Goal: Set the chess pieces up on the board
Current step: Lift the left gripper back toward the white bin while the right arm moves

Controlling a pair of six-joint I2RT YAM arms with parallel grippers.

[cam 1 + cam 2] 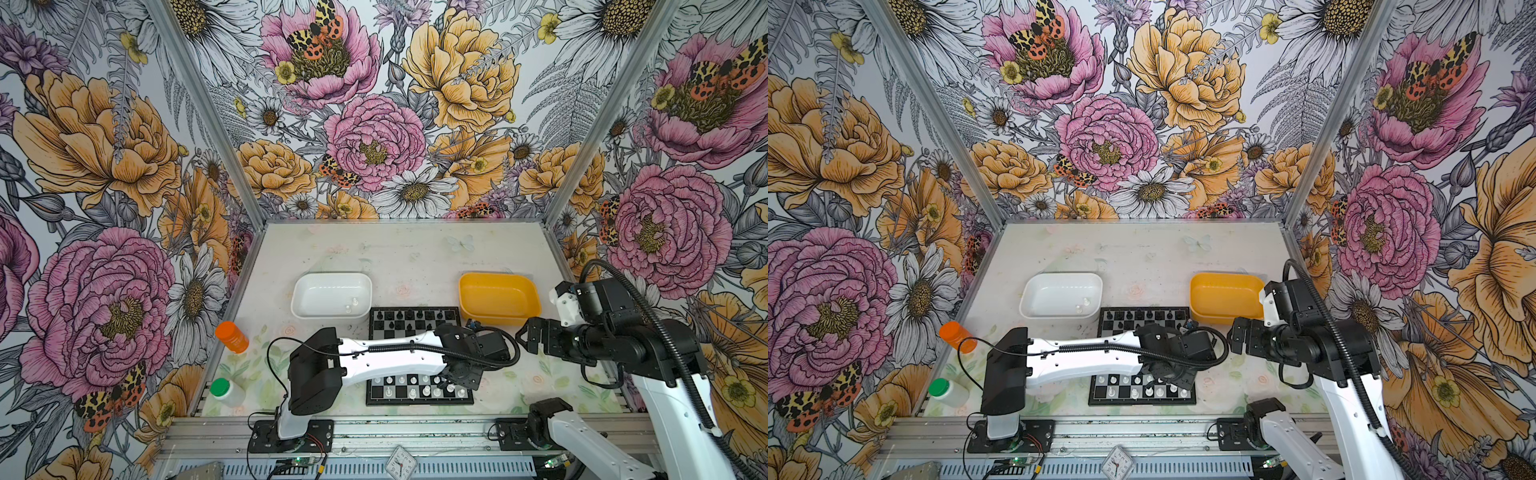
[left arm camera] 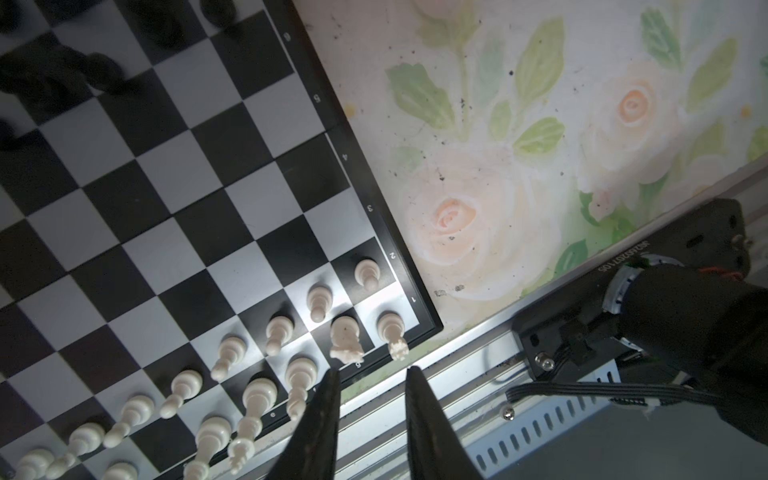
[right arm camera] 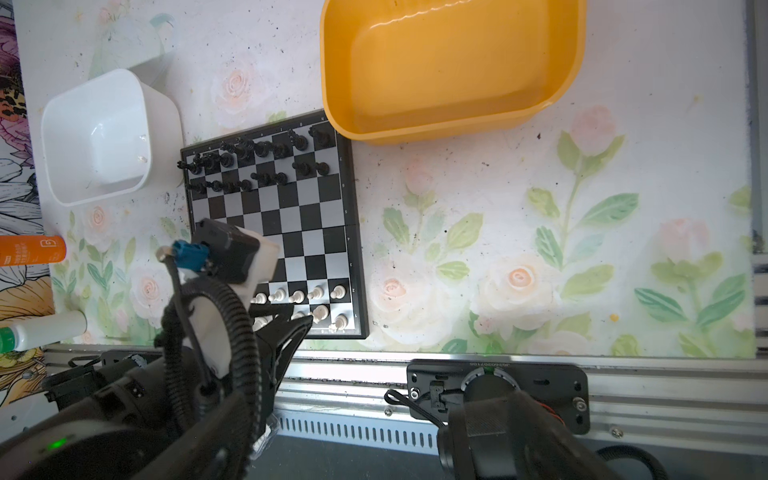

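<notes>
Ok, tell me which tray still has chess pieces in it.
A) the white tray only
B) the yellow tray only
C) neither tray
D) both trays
A: in both top views two small translucent pieces lie in the white tray, while the yellow tray shows only its bare floor.

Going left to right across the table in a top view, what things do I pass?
orange bottle → white tray → board → yellow tray. The green-capped bottle lies level with the orange one, so it is left out.
</notes>
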